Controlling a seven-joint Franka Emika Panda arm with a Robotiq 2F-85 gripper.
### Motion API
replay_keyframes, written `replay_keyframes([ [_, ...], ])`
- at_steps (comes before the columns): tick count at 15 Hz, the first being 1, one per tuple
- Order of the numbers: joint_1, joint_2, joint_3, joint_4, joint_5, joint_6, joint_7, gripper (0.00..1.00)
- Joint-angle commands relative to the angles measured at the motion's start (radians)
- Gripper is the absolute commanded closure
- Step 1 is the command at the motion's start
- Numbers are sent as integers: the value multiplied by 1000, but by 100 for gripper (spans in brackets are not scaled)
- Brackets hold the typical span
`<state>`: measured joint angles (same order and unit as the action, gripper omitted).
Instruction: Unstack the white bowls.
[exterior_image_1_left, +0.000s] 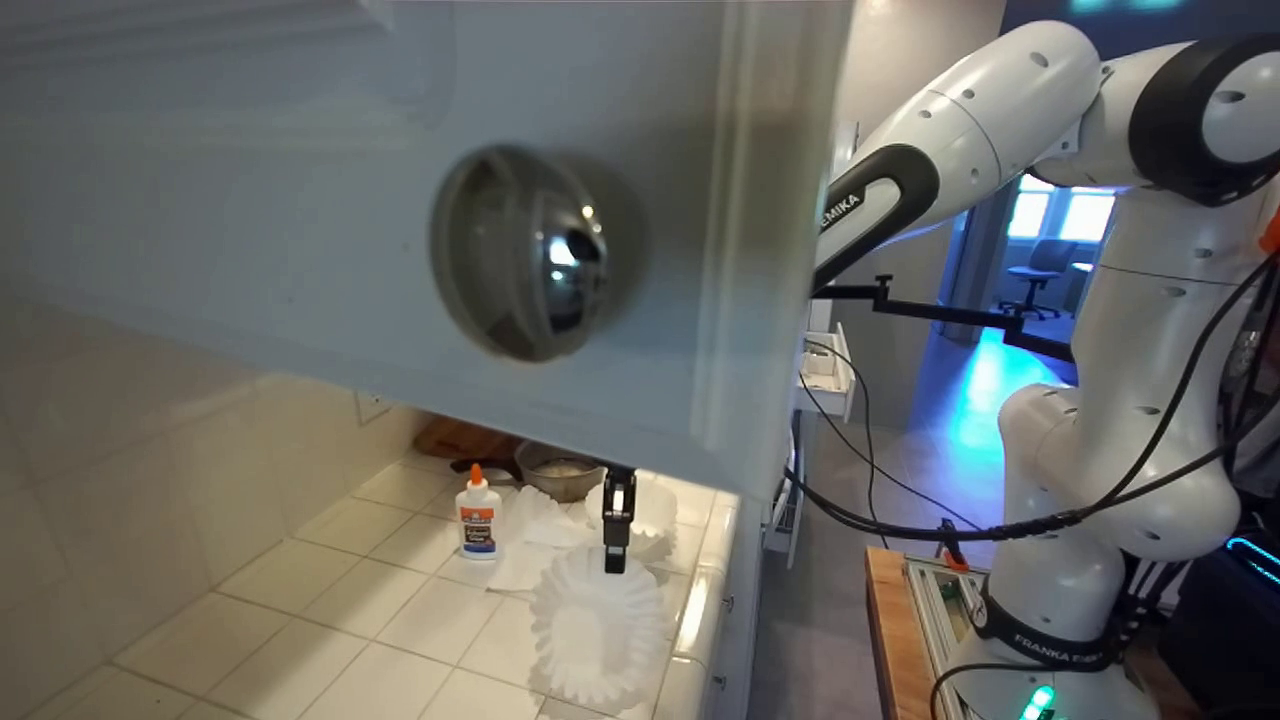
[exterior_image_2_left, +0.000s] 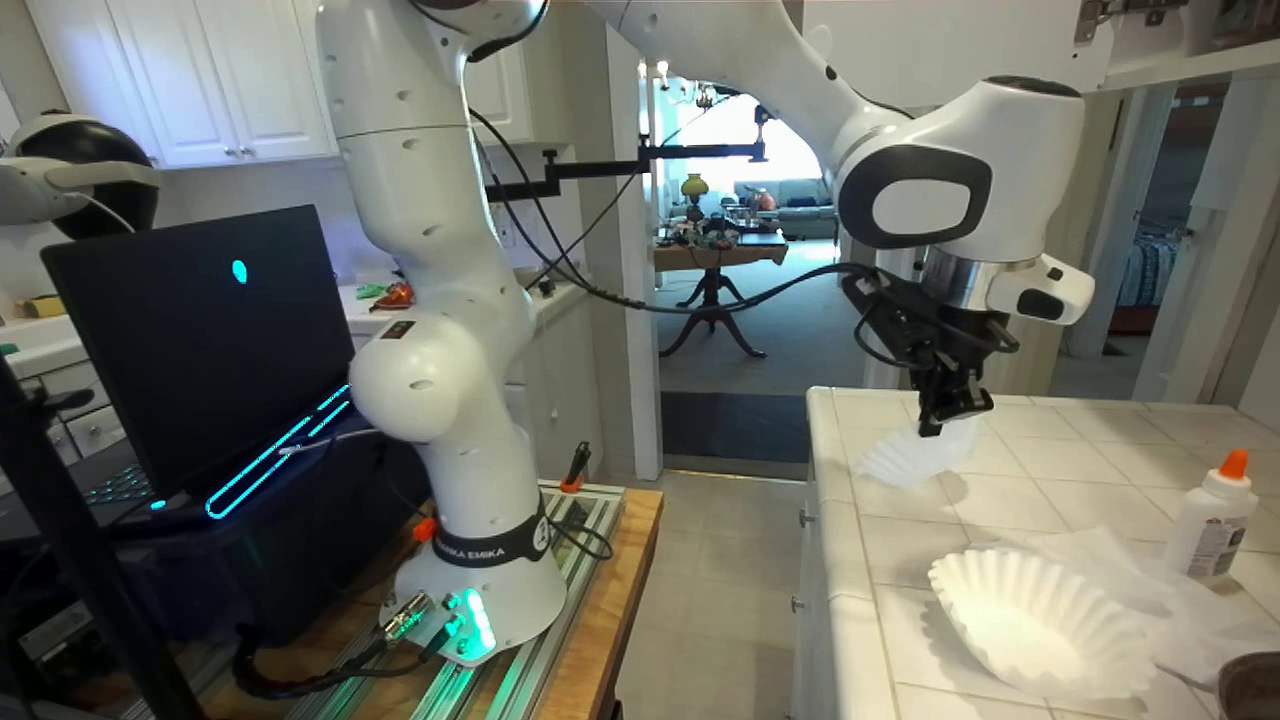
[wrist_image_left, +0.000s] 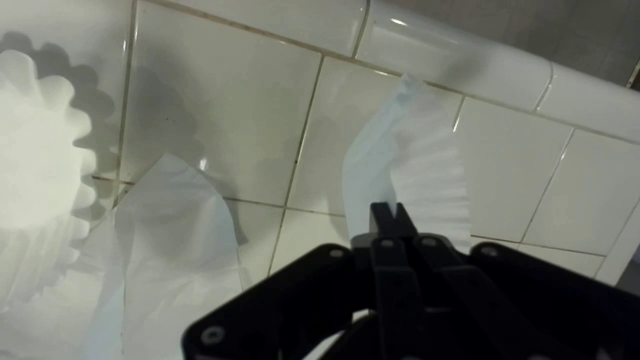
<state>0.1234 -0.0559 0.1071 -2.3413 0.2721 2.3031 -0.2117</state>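
Note:
The white bowls are thin, fluted and paper-like. My gripper (exterior_image_1_left: 615, 566) (exterior_image_2_left: 932, 428) (wrist_image_left: 394, 210) is shut on the edge of one white bowl (exterior_image_1_left: 598, 640) (exterior_image_2_left: 908, 458) (wrist_image_left: 432, 165). This bowl hangs folded and tilted below the fingertips, near the counter's edge. Whether it touches the tiles cannot be told. Another upright white bowl or stack (exterior_image_1_left: 655, 510) (exterior_image_2_left: 1030, 615) (wrist_image_left: 30, 155) stands on the counter, left in the wrist view and apart from the gripper. How many bowls it holds cannot be told. Crumpled white paper pieces (exterior_image_1_left: 530, 525) (exterior_image_2_left: 1110, 560) (wrist_image_left: 175, 240), perhaps flattened bowls, lie beside it.
A glue bottle (exterior_image_1_left: 478, 520) (exterior_image_2_left: 1210, 525) stands near the crumpled pieces. A grey-brown bowl (exterior_image_1_left: 560, 478) (exterior_image_2_left: 1250, 685) is at the far end in an exterior view. An open cabinet door (exterior_image_1_left: 300, 200) with a metal knob (exterior_image_1_left: 520, 255) hangs above the tiled counter (exterior_image_1_left: 330, 620).

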Motion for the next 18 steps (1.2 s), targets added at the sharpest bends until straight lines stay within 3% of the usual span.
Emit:
replay_keyframes([
  [1,-6,43,-2,36,-49,7,35,100],
  [5,-11,63,-5,48,-72,13,55,100],
  [7,-13,71,-5,54,-83,8,61,73],
  [17,-11,26,1,44,-202,39,158,5],
  [18,-10,13,3,41,-219,37,167,1],
])
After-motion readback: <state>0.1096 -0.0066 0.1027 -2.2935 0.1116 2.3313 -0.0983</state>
